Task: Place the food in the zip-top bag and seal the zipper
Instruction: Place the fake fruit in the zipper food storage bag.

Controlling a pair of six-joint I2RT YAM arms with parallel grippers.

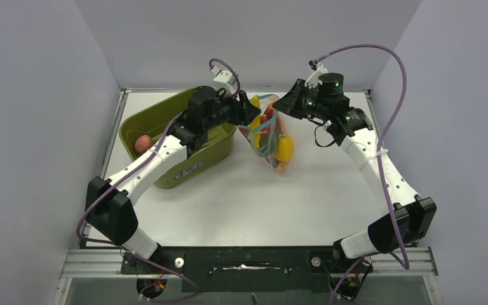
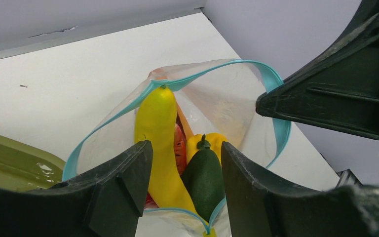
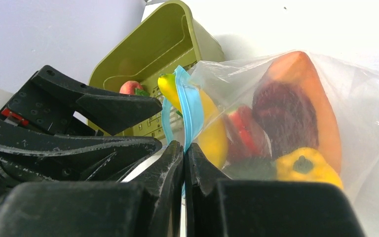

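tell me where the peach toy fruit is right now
The peach-coloured plastic toy fruit lies in the olive-green plastic bin, at the top view's left.

I took the white table (image 1: 241, 203) as my reference. An olive-green bin (image 1: 213, 149) sat on the table's far left part, turned at an angle to the table's edges, with one corner close to the left edge. A dark blue label (image 1: 190, 170) with white print was stuck low on the bin wall that faced the table's near side. Plain grey walls closed the table in on the left (image 1: 38, 95), far (image 1: 248, 38) and right (image 1: 457, 95). A ridged aluminium rail (image 1: 101, 264) ran along the table's near edge.
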